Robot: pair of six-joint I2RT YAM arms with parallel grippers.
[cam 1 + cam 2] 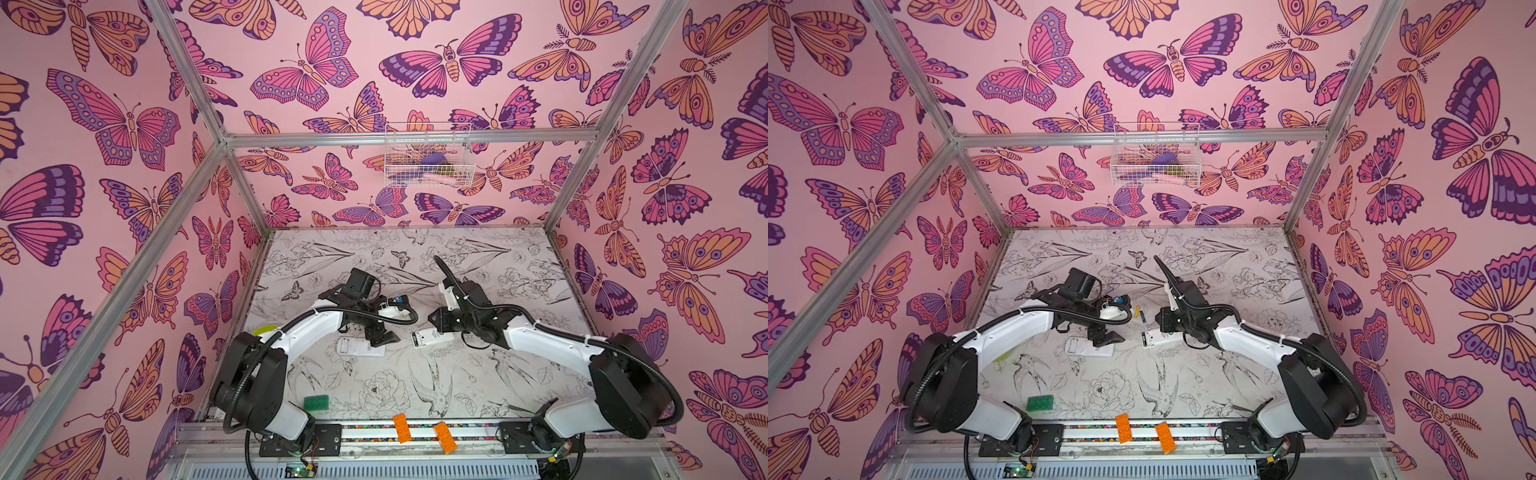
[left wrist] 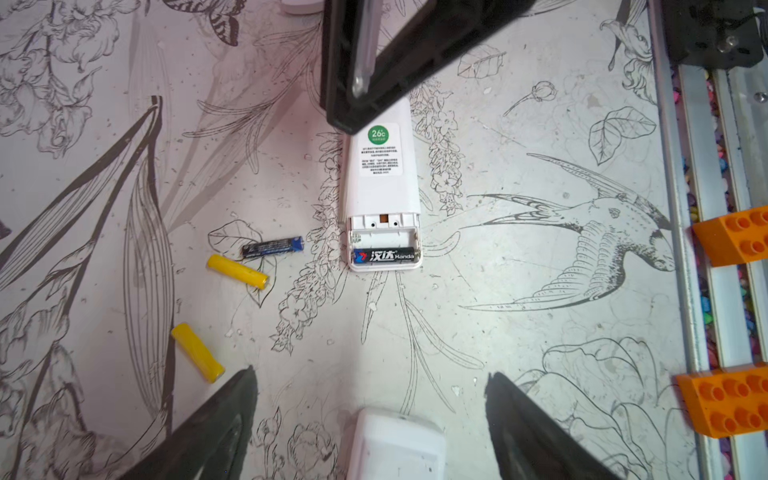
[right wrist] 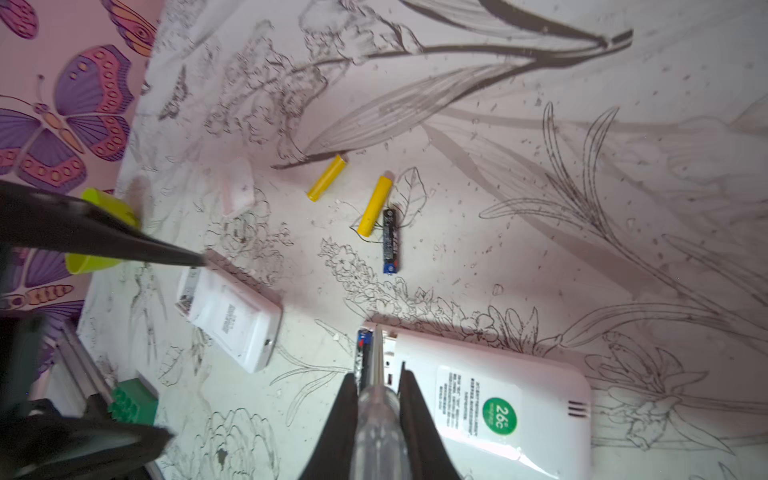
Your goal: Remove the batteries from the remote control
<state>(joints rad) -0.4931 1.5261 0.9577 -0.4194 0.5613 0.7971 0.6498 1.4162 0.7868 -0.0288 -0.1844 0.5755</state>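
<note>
Right gripper (image 3: 379, 376) clamping screwdriver (image 3: 376, 419), tip held in air above remote (image 3: 498, 374) with "Handa" black battery (image 2: 384, 256). Left gripper (image 2: 370, 374) gaping wide, empty, above second remote (image 2: 395, 446). Yellow batteries (image 2: 237, 271) (image 2: 198, 352), loose black battery (image 2: 272, 247) lying alongside. Sticker (image 2: 378, 134) reading "26c".

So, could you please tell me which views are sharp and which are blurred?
Left wrist view: sharp, the battery label in the remote reads clearly; right wrist view: the screwdriver near the lens and the cup are blurred; both top views: evenly lit.
</note>
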